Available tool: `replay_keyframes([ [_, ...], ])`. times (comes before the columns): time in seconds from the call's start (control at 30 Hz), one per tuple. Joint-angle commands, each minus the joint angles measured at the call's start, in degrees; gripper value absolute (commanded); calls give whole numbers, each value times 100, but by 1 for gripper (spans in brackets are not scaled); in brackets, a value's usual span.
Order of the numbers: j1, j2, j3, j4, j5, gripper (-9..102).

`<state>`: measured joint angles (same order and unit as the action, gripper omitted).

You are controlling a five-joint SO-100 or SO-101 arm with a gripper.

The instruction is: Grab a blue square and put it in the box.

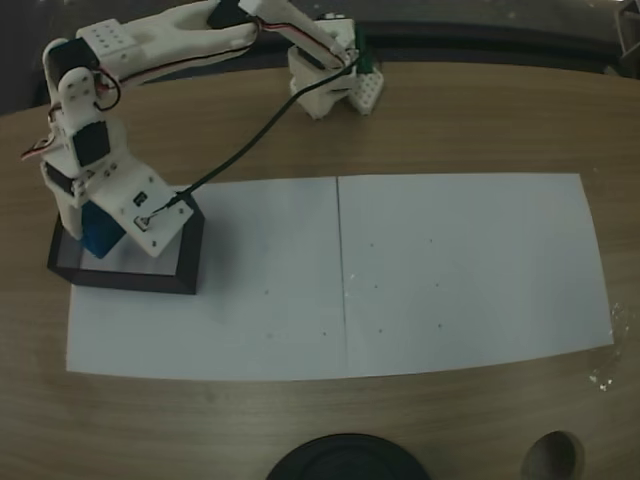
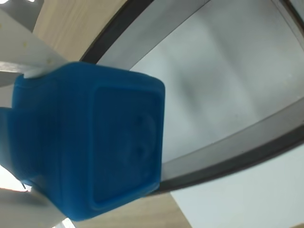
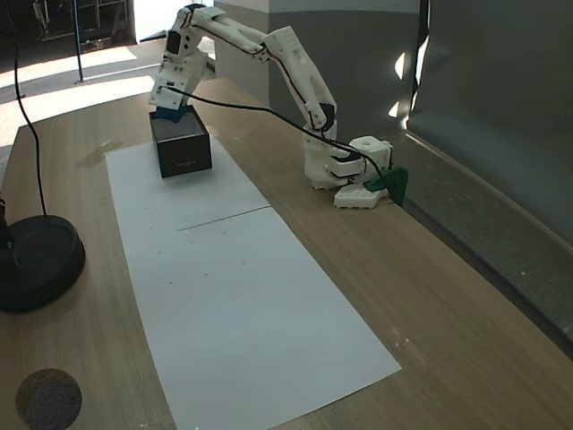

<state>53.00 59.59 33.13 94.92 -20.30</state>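
Blue square (image 2: 95, 147) tilted in the tool (image 1: 100, 235), corner-down above the box (image 1: 185, 262)

My wrist view is blurred and bowed, the blue square (image 2: 90, 147) looming soft-edged. From above, a fixed view is dim and greyish, the table (image 1: 420, 110) curving at its far edge. In the other fixed view, bright daylight glares on the table's far-left corner (image 3: 81, 67).
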Motion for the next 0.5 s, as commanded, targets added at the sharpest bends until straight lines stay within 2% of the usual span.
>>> replay_keyframes([
  [0.0,97,53,-334,-62,44,15],
  [0.2,185,-229,-334,-70,44,15],
  [0.37,123,-185,-334,9,325,27],
  [0.47,44,-141,-352,105,360,28],
])
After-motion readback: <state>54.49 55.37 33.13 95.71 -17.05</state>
